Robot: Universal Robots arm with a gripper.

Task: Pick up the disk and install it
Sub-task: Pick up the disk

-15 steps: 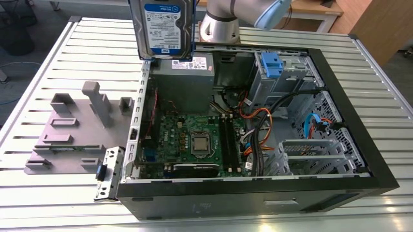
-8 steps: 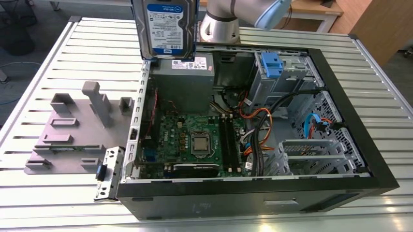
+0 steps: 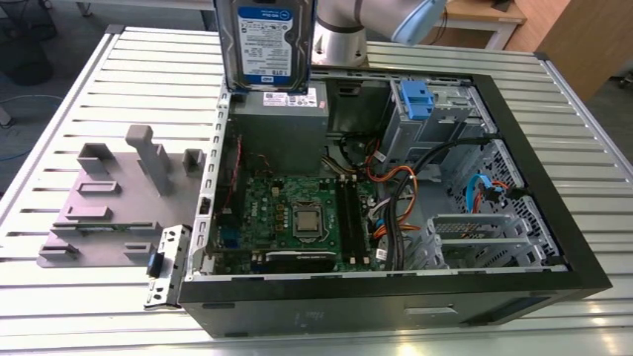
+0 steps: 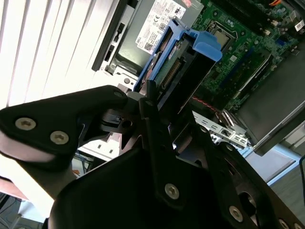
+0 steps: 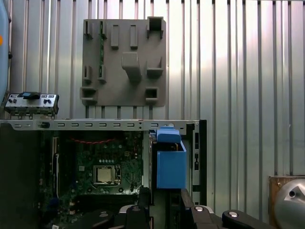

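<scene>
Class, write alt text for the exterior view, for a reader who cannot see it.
The disk, label facing the camera, hangs upright above the power supply of an open computer case with its motherboard exposed. The case lies on a slatted metal table, a grey fixture plate beside it at the exterior view's left, the robot arm behind the disk.

Both wrist views, seemingly overhead, share the motherboard (image 5: pixel 102 174) (image 4: pixel 228 52).

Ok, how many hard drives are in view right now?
1. The disk hangs in the gripper, above the power supply end of the open computer case. More could be hidden inside the blue-latched cage or the silver cage.
</scene>
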